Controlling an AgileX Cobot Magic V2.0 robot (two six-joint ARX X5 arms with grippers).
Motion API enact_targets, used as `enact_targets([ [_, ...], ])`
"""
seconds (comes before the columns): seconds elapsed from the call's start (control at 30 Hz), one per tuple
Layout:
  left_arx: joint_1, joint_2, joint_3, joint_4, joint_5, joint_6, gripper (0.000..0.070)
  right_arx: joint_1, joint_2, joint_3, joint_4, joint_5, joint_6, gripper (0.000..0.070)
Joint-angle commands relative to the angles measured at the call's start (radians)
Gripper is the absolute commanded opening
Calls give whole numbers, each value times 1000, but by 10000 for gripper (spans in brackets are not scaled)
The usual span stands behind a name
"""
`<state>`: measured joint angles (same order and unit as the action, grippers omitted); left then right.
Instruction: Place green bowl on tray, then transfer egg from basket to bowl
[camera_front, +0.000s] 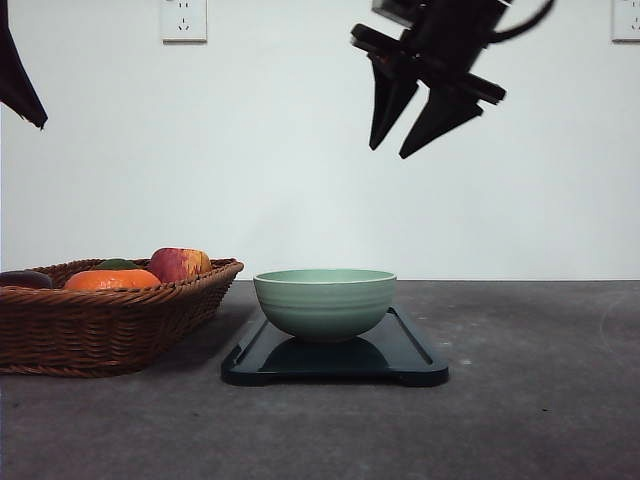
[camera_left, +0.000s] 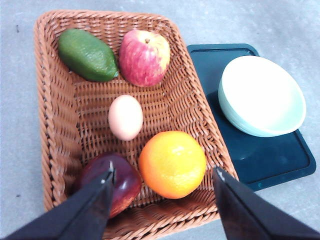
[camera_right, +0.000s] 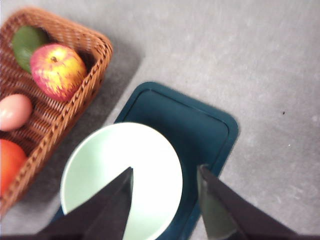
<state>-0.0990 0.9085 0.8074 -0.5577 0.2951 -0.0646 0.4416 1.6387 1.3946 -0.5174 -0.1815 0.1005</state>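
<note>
Sitting on the tray (camera_front: 410, 362), the green bowl (camera_front: 325, 301) is waiting, so the left tool (camera_left: 162, 181), fingers apart and empty, should be centring over the egg (camera_left: 125, 117) in the basket (camera_left: 52, 95) before descending

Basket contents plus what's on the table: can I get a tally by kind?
Egg: 1
Apple: 1
Orange: 1
Green fruit: 1
Dark red fruit: 1
Basket: 1
Green bowl: 1
Tray: 1
Total: 8

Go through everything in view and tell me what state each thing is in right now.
green bowl: upright, empty, sitting on the tray
tray: flat on the table, holding the bowl
egg: lying in the basket, untouched
basket: holds egg and fruit
left gripper: open, above the basket
right gripper: open, raised above the bowl
</note>
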Motion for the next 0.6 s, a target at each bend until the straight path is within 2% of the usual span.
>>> enact_targets([
  [0.0, -2, 6, 23, 8, 6, -2, 387, 8, -39, -134, 79, -1, -11, 250],
  [0.23, -12, 7, 23, 32, 6, -8, 386, 6, -282, -503, 258, 1, -12, 250],
  [0.5, -29, 24, 25, 42, 5, -35, 394, 7, -584, -813, 305, -1, -4, 250],
  [0.57, -35, 44, 35, 42, 5, -39, 441, 8, -655, -856, 303, -3, 2, 250],
])
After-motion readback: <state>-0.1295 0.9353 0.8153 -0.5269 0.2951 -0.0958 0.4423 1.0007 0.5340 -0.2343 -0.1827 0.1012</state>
